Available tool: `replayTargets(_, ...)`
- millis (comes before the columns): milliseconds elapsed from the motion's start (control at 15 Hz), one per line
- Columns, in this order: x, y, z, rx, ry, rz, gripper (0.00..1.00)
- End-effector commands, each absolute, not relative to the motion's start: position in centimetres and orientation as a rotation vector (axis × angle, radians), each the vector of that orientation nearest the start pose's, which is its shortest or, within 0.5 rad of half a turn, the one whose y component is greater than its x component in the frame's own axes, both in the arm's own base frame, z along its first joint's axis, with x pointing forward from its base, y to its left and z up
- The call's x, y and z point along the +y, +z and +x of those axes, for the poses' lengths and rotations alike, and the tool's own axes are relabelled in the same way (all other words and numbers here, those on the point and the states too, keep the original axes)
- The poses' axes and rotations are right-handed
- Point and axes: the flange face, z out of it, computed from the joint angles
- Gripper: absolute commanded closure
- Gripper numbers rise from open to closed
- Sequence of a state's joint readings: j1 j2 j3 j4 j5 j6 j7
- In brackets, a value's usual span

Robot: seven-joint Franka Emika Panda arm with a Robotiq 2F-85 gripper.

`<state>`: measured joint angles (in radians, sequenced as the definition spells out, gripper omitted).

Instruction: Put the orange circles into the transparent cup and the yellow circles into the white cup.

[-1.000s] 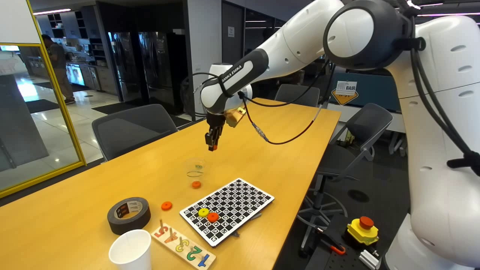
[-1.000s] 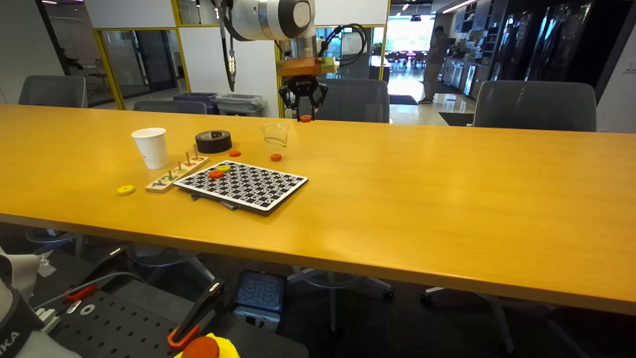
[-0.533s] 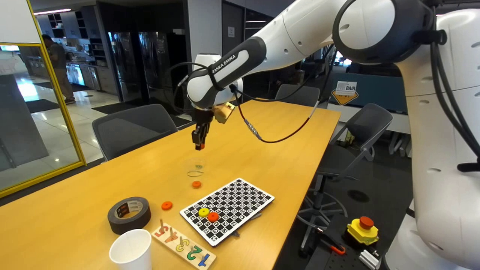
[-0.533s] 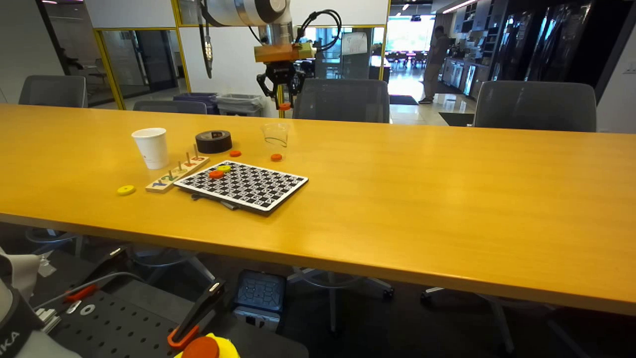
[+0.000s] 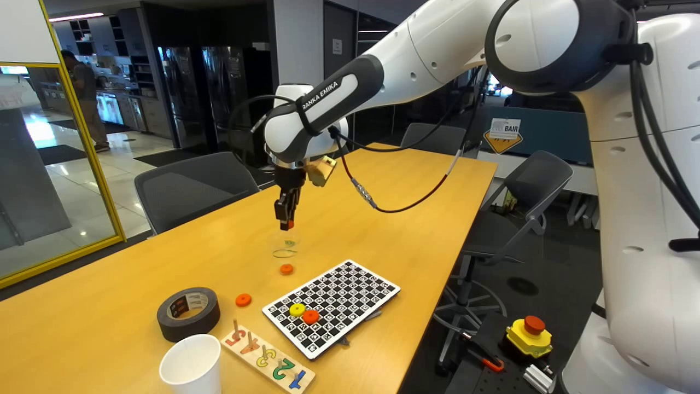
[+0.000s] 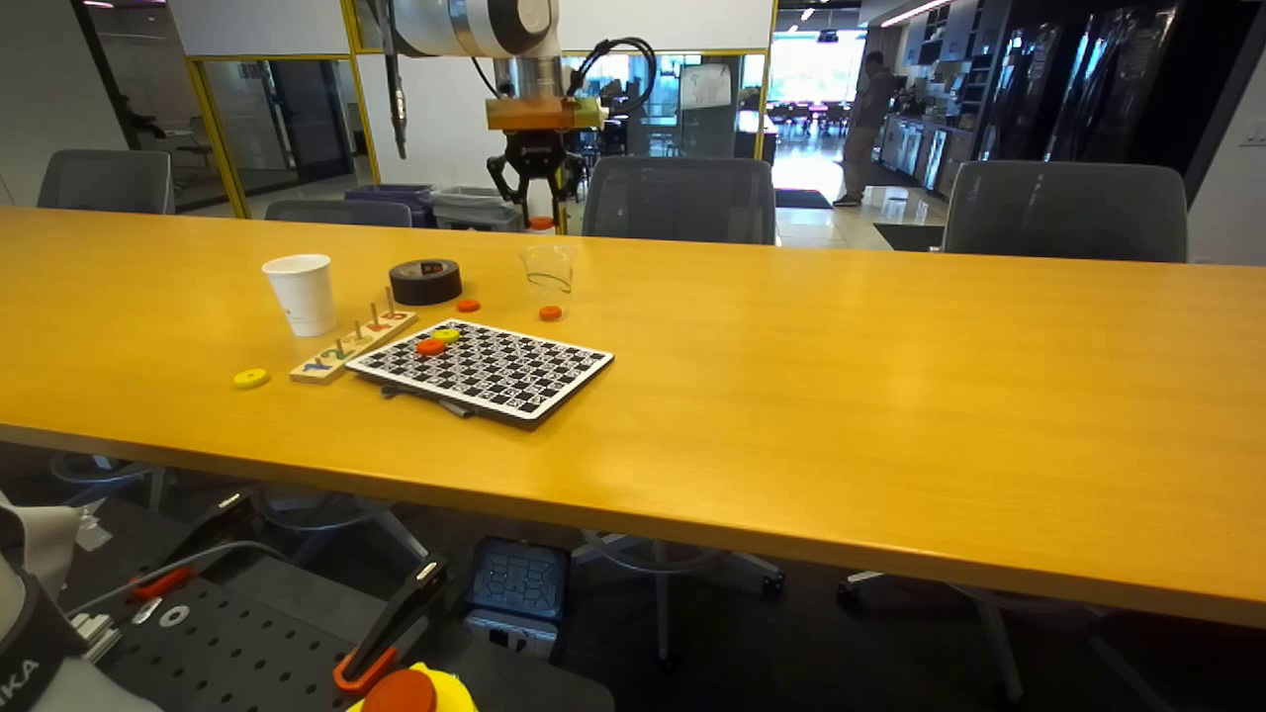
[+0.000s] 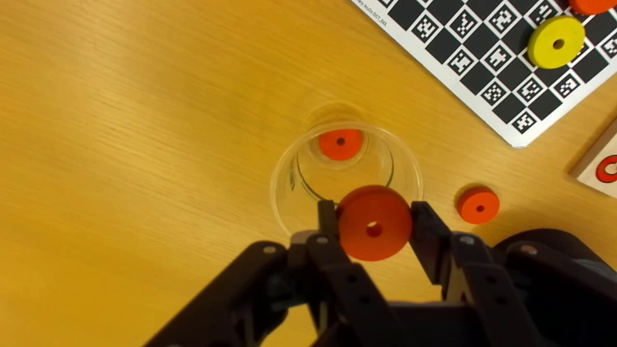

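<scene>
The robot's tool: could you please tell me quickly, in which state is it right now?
Tool: closed, holding an orange disc above the clear cup.

Upright mid-frame in the wrist view, the transparent cup (image 7: 318,176) has one orange disc (image 7: 332,150) flat in its bottom. A second orange disc (image 7: 374,207), pierced at its centre, is held up at lower centre, seen over the rim. A third orange disc (image 7: 472,206) lies flat right of centre; a fourth orange disc (image 7: 593,4), cut off at the upper right corner, sits just beside a yellow disc (image 7: 549,33). In an exterior view, another yellow disc (image 6: 249,380) lies at left, lower in frame than the upright, opaque white cup (image 6: 301,297)
</scene>
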<state>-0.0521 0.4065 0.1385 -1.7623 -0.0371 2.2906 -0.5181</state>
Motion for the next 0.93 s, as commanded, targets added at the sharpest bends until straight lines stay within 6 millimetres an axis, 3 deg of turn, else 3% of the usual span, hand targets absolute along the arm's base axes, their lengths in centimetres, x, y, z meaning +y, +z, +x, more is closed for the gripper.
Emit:
replayTargets(0, 5.2, 35.0, 66.4, -0.983, -0.176, -2.944, 0.79)
replayTargets(267, 5.3, 34.2, 66.6, -1.002, -0.134, -2.924, 0.79)
replayTargets(333, 5.3, 34.0, 66.6, -1.002, -0.122, -2.926, 0.33)
replayTargets(467, 5.2, 33.7, 66.8, -0.991, -0.111, -2.928, 0.26)
replayTargets(667, 5.1, 33.5, 67.2, -0.986, -0.106, -2.929, 0.03)
replayTargets(867, 5.3, 33.8, 67.5, -0.994, -0.112, -2.933, 0.0)
